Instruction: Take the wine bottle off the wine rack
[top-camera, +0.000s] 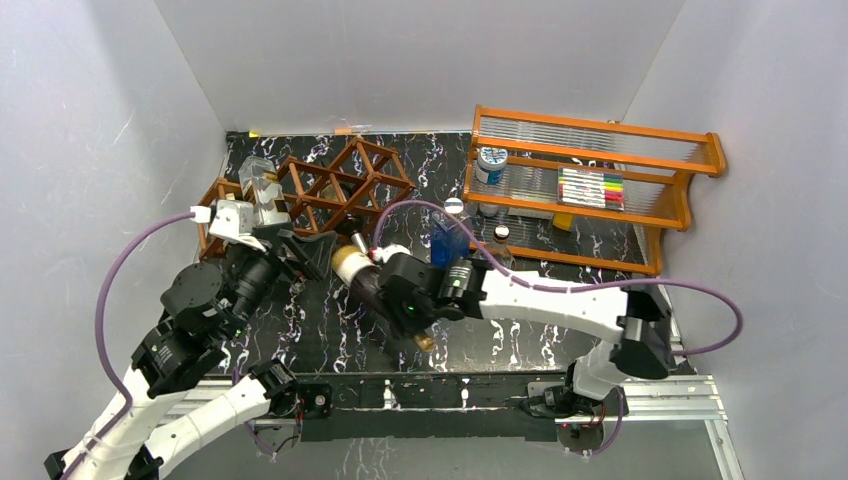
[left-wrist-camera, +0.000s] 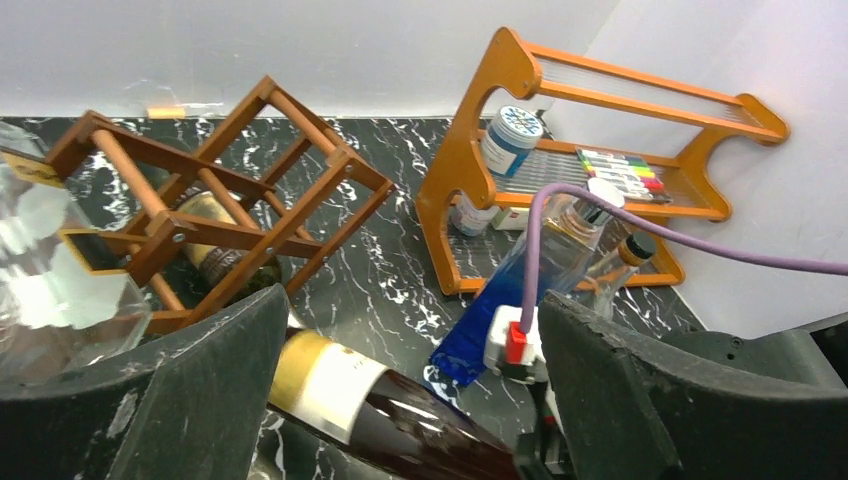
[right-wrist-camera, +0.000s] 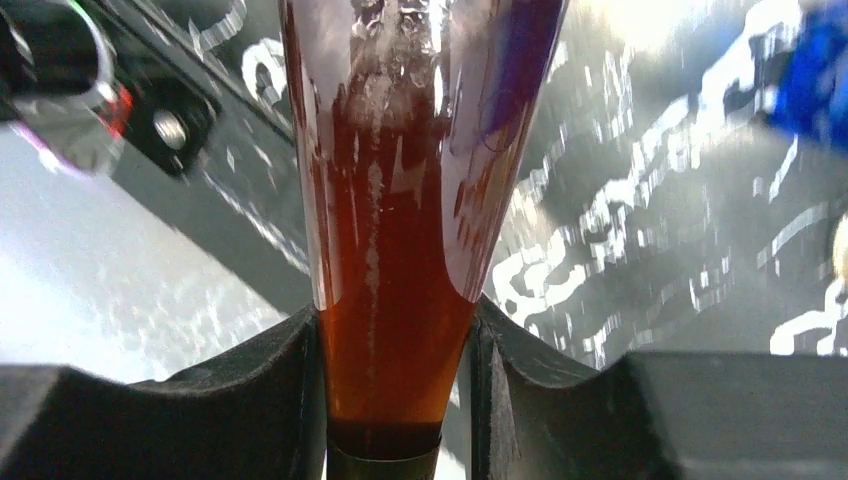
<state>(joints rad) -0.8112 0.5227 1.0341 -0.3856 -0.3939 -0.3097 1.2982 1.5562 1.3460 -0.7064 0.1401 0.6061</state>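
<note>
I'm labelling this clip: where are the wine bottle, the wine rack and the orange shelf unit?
wine bottle (left-wrist-camera: 335, 385), left wrist view, on its cream label.
wine rack (left-wrist-camera: 345, 162), left wrist view, on a corner joint of its frame.
orange shelf unit (left-wrist-camera: 465, 160), left wrist view, on its near side panel.

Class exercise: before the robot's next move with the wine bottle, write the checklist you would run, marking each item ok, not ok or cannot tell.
1. Grip: the right end effector is clamped on the neck of the wine bottle: ok.
2. Bottle out of the wine rack: ok, its base lies just in front of the frame.
3. State of the left end effector: ok, open, jaws wide over the bottle's base end.
4. Contact between it and the bottle: cannot tell.
5. Bottle supported by the table: cannot tell.
6. Room beside the right arm: not ok, a blue bottle stands close by.
</note>
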